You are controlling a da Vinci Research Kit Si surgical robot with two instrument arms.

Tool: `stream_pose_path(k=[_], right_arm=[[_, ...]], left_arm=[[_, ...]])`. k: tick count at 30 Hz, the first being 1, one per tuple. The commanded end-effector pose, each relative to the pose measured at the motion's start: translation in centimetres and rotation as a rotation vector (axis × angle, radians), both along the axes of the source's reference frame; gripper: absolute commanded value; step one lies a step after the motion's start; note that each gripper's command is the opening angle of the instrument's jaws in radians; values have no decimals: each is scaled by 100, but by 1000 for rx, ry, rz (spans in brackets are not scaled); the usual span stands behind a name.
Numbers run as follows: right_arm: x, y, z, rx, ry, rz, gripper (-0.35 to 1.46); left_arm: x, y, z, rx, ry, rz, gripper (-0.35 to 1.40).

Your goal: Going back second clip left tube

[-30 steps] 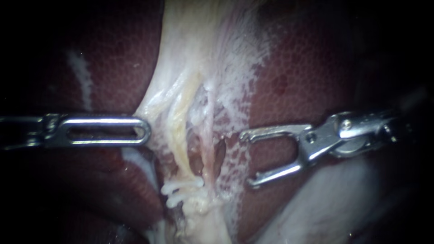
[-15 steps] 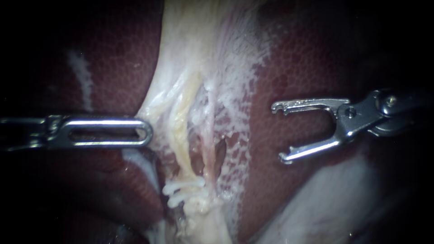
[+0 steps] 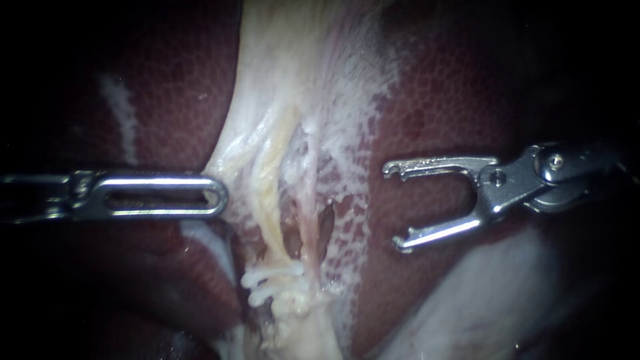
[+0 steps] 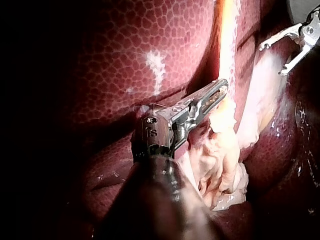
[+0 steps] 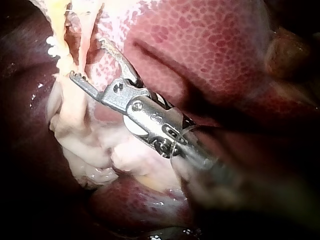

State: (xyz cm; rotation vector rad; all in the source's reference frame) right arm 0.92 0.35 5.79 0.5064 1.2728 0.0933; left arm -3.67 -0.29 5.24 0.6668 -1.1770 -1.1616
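Note:
Two tubes run down through pale tissue between the liver lobes: a yellowish left tube and a pinker right tube. White clips sit across the left tube low down, also visible as white clips ahead of my right instrument. My left instrument lies level, its slotted jaws shut on the pale tissue's left edge; in its wrist view my left instrument meets that strand. My right instrument hangs over the liver right of the tubes, jaws wide open and empty, touching nothing.
Dark red liver lies on both sides of the pale band. A whitish fold of tissue sits under my right instrument's shaft. A small hole shows in the tissue beside the right tube.
My right instrument drew back right and upward from beside the tubes, then came a little way back left and down. Its jaws stayed open. My left instrument held still.

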Motion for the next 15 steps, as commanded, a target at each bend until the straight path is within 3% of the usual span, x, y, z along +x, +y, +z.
stream_pose_path(k=[1, 15], right_arm=[[0, 0, 0, 0, -1, 0, 60], [-2, 0, 0, 0, 0, -1, 60]], left_arm=[[-1, 0, 1, 0, 1, -1, -35], [-28, -8, 49, -16, 8, 10, -35]])
